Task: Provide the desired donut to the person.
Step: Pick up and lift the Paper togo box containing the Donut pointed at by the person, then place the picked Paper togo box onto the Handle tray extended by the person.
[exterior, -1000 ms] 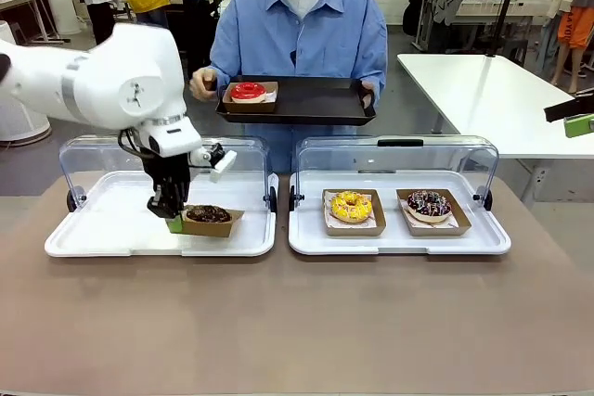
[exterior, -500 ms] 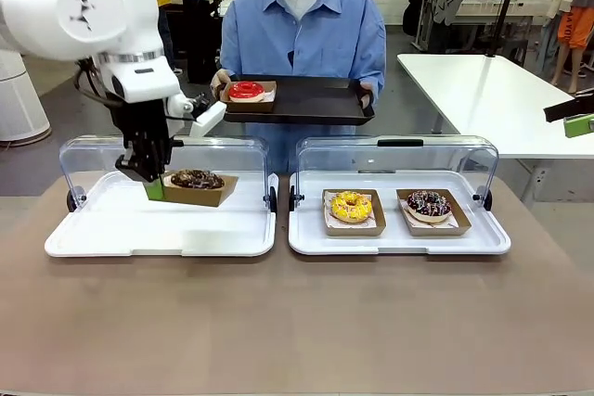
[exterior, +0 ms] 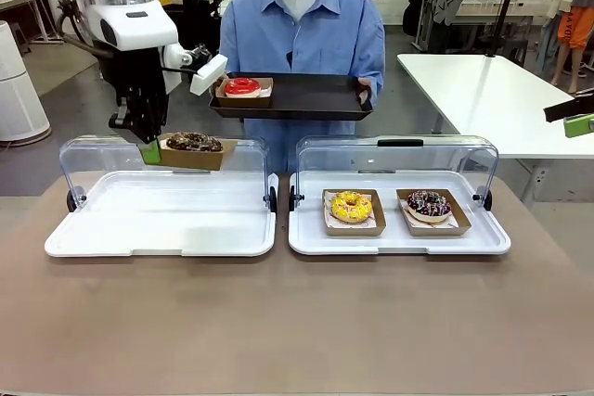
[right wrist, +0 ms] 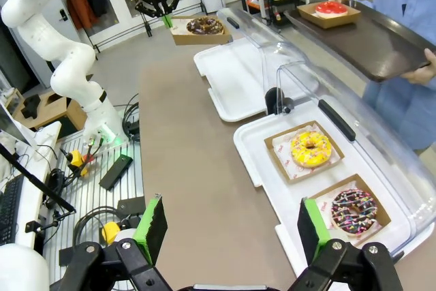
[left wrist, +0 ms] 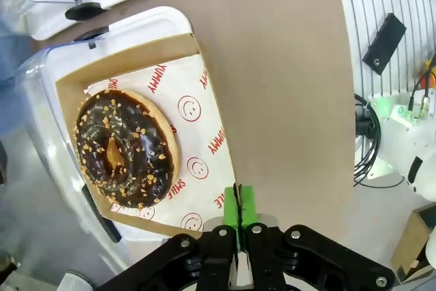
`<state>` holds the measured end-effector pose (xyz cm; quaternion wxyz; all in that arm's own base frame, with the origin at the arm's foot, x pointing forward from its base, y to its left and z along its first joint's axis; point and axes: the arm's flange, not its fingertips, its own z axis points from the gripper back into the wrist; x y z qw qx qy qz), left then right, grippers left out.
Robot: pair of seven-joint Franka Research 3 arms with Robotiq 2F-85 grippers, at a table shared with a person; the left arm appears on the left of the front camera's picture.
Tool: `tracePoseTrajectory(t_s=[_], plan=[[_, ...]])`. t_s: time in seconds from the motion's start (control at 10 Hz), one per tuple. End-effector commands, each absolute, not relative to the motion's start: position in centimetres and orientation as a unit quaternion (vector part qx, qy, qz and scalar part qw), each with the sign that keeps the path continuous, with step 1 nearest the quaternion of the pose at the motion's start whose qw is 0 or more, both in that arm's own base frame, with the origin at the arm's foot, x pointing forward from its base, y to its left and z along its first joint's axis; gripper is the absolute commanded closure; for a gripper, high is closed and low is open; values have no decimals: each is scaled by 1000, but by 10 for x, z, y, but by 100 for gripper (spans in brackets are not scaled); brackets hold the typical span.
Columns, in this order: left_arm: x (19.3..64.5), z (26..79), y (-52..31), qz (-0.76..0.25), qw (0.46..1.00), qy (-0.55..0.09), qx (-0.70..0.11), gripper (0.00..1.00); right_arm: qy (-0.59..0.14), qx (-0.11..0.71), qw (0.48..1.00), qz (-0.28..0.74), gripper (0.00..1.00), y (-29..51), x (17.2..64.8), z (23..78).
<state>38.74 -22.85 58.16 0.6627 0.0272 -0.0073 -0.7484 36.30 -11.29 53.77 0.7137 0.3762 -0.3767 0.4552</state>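
Chocolate donut point(left wrist: 125, 148) with nut crumbs, brown cardboard tray point(left wrist: 129, 56), left tool point(left wrist: 238, 208) pinched on its edge, right tool point(right wrist: 231, 226) wide, empty

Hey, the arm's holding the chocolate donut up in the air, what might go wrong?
The left jaws pinch just one edge of the cardboard tray, so it could tip or slip and spill the chocolate donut. The red donut sits at the nearest end of the black tray, so the incoming one might bump it.
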Motion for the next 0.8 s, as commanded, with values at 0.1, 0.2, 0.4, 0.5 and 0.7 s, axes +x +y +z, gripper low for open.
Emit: tracePoseTrajectory(t_s=[0.1, 0.2, 0.4, 0.5, 0.7], plan=[[398, 576, -223, -756, 654, -12, 33, 100, -385, 380, 707, 456, 0, -113, 363, 538], [390, 583, -227, -746, 665, -9, 26, 100, -385, 380, 707, 456, 0, -113, 363, 538], [390, 583, -227, -746, 665, -9, 26, 100, -385, 380, 707, 456, 0, -113, 363, 538], [390, 583, -227, -746, 665, -9, 26, 100, -385, 380, 707, 456, 0, -113, 363, 538], [390, 583, -227, -746, 665, -9, 26, 100, -385, 380, 707, 456, 0, -113, 363, 538]])
